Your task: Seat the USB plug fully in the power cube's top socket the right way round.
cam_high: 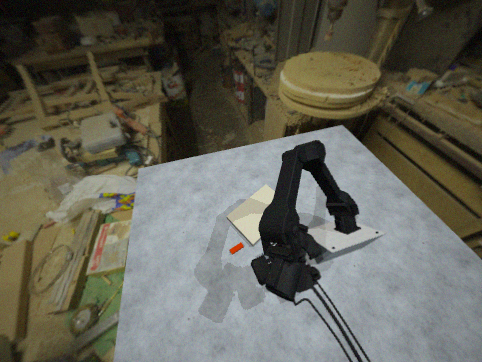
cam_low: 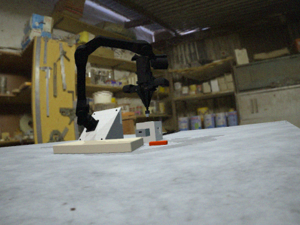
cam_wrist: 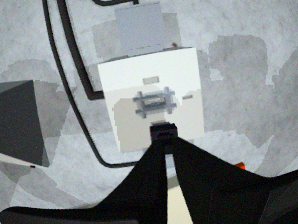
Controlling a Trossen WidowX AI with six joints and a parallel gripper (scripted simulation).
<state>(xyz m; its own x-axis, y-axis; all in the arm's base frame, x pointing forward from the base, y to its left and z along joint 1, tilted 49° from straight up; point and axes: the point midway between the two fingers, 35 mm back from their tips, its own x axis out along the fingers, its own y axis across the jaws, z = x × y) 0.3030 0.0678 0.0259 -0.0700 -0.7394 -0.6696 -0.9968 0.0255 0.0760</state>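
The power cube (cam_low: 155, 131) (cam_wrist: 187, 67) stands upright on the table, a white block with a socket (cam_wrist: 155, 102) in its top face. My gripper (cam_low: 147, 107) (cam_wrist: 167, 146) is shut on the USB plug (cam_low: 147, 114) (cam_wrist: 163, 131), a small black body with a grey metal end pointing down. The plug is out of the socket, with a visible gap above the cube in the exterior view. In the wrist view it overlaps the top face near one edge, beside the socket. In the top view the arm hides the cube and plug. Which way round the plug faces cannot be told.
A grey block (cam_low: 143, 132) sticks out of the cube's side; another (cam_wrist: 140, 27) shows beyond its far edge. Black cables (cam_high: 336, 308) (cam_wrist: 79, 131) run beside the cube. An orange piece (cam_high: 236, 248) (cam_low: 158, 143), a cream board (cam_high: 245, 220) (cam_low: 93, 147) and a white sloped stand (cam_high: 345, 242) (cam_low: 107, 122) are nearby.
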